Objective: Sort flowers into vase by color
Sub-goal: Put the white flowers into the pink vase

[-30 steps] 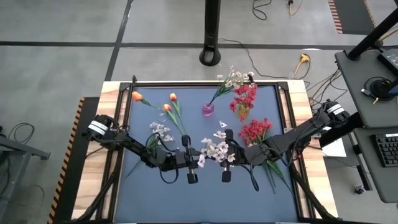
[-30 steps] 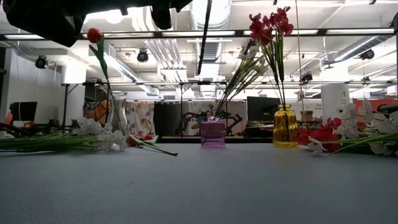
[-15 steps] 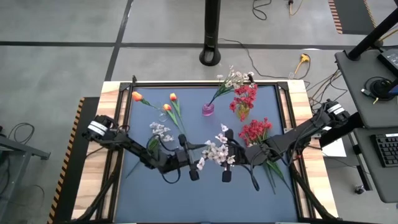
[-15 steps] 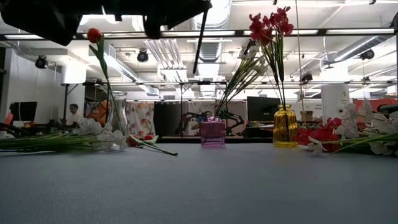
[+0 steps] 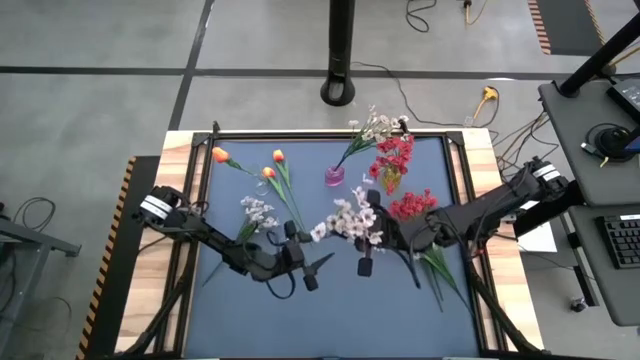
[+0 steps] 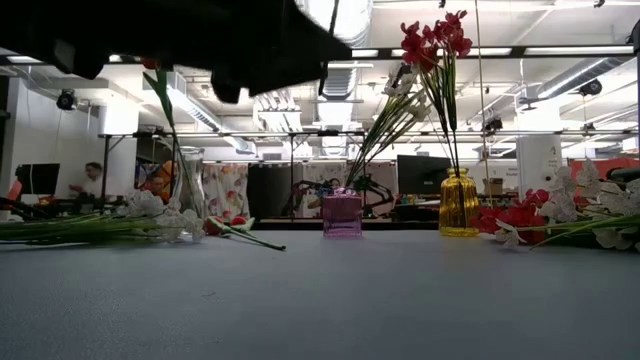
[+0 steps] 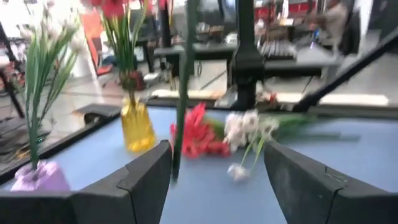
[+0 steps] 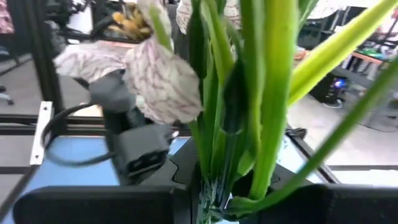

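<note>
My right gripper [image 5: 380, 240] is shut on a white-blossom spray [image 5: 350, 221], held mid-table above the blue mat. My left gripper [image 5: 310, 268] stands open just left of it. The spray's green stem end [image 7: 181, 106] rises between the left fingers; whether it touches them, I cannot tell. A pink vase [image 5: 334, 176] at the far middle holds white sprays. The yellow vase [image 5: 390, 181] beside it holds red blossoms. Orange tulips [image 5: 268, 171], a white spray [image 5: 257, 210] and red sprays [image 5: 412, 205] lie on the mat. My right gripper pinches the white spray's bundle of green stems [image 8: 214, 196] between its two fingers. The stems run up and away from the fingers, with a pale veined blossom [image 8: 158, 78] at their side. The spray is lifted clear of the mat.
Black rails edge the mat, with wooden borders [image 5: 150, 270] outside them. One orange bud [image 6: 150, 56] stands upright in a clear glass vase [image 6: 190, 185] at the left. The near half of the mat [image 5: 330, 320] is bare. A person shows far off in the room [image 6: 92, 178].
My left gripper has opened, let go of the white spray and drawn back a little toward the table's left. My right gripper keeps hold. The spray has swung, its blossoms now lying nearer the far edge than before.
</note>
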Action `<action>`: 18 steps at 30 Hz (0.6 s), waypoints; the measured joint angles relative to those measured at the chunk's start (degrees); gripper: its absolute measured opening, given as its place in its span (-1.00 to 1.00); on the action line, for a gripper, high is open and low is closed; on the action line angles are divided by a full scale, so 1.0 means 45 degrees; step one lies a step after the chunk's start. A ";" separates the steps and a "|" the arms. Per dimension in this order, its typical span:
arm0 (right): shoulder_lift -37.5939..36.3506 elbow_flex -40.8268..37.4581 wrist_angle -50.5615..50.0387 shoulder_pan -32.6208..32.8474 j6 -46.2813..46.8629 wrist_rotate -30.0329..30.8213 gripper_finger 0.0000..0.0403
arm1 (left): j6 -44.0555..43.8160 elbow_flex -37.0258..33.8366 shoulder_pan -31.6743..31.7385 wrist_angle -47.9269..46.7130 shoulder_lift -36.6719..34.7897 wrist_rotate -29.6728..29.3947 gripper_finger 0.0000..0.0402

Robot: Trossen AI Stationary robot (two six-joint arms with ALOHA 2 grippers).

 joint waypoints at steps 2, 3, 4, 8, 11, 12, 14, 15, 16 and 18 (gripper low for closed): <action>0.0000 0.0428 -0.0490 -0.0313 -0.0181 -0.0003 -0.70 | -0.0267 -0.0005 0.0005 -0.0805 0.0000 -0.0195 0.18; 0.0000 0.0650 -0.0717 -0.0491 -0.0275 -0.0002 -0.70 | -0.0381 -0.0005 0.0005 -0.1165 0.0000 -0.0277 0.18; 0.0000 0.0841 -0.0929 -0.0690 -0.0379 0.0002 -0.70 | -0.0475 -0.0005 0.0010 -0.1531 0.0000 -0.0313 0.18; 0.0005 0.1420 -0.1675 -0.1627 -0.0690 0.0003 -0.70 | -0.0747 -0.0010 0.0010 -0.2608 0.0000 -0.0325 0.18; 0.0005 0.1626 -0.1822 -0.2432 -0.0809 -0.0022 -0.70 | -0.0759 -0.0010 0.0010 -0.3010 0.0000 -0.0314 0.18; 0.0005 0.1664 -0.1880 -0.2717 -0.0828 -0.0060 -0.70 | -0.0756 -0.0010 0.0010 -0.3141 0.0000 -0.0310 0.18; 0.0031 0.1674 -0.1916 -0.3278 -0.0828 -0.0076 -0.70 | -0.0758 -0.0010 0.0010 -0.3253 0.0000 -0.0307 0.18; 0.0041 0.1667 -0.1922 -0.3563 -0.0822 -0.0102 -0.70 | -0.0763 -0.0010 0.0010 -0.3265 0.0000 -0.0305 0.18; 0.0044 0.1646 -0.1940 -0.3841 -0.0820 -0.0116 -0.70 | -0.0763 -0.0010 0.0010 -0.3268 0.0000 -0.0305 0.18; 0.0044 0.1601 -0.1953 -0.4372 -0.0793 -0.0428 -0.70 | -0.0767 -0.0010 0.0010 -0.3271 0.0000 -0.0302 0.18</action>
